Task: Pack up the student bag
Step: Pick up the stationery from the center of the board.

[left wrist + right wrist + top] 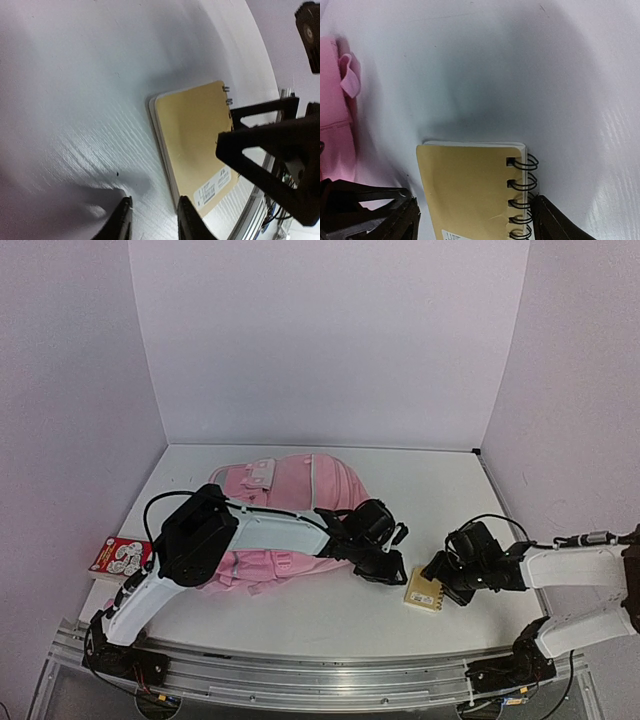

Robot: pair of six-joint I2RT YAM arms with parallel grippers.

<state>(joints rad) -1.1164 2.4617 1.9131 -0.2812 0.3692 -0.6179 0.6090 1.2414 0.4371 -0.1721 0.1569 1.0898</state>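
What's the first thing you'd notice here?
The big pink student bag lies on the table, left of centre, with the left arm reaching over it. Right of it, a small tan spiral notebook lies flat, and the right tool straddles it with open jaws.

Bright, diffuse light; soft shadows; right claw (475, 217) blurred close-up.

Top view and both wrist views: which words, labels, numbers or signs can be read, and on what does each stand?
No text can be read here.
On the spiral notebook, a white sticker with dark print: too small to read.
On the red packet, white shapes: too blurred to read.
On the student bag, a white patch: no letters can be made out.
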